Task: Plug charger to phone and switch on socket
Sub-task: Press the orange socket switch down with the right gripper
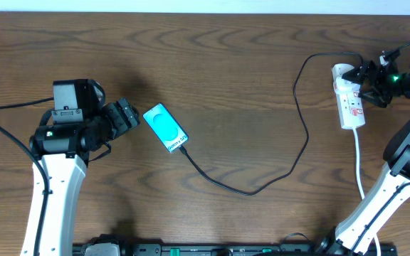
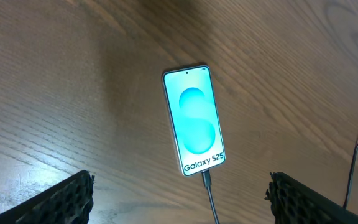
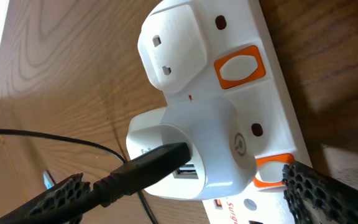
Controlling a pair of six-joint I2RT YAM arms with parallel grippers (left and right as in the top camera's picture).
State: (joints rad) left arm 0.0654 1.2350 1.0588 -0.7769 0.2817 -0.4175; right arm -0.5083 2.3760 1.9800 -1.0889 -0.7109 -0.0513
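Observation:
The phone (image 1: 166, 128) (image 2: 193, 119) lies flat on the wooden table, its teal screen lit. The charger's thin black cable (image 1: 262, 186) runs from the phone's lower end, where its tip (image 2: 206, 179) sits in the port, across the table to the white socket strip (image 1: 350, 99). My left gripper (image 1: 128, 116) (image 2: 180, 202) is open just left of the phone, with nothing between its fingers. My right gripper (image 1: 373, 78) (image 3: 182, 193) hangs open over the socket (image 3: 229, 112), straddling the white adapter (image 3: 191, 149) with the black plug in it. An orange rocker switch (image 3: 275, 173) lies beside the right finger (image 3: 328, 196).
A second white adapter (image 3: 169, 46) and another orange switch (image 3: 240, 65) sit further along the strip. The strip's white lead (image 1: 359, 160) runs toward the table's front edge, close to the right arm. Bare wood lies between the phone and the socket.

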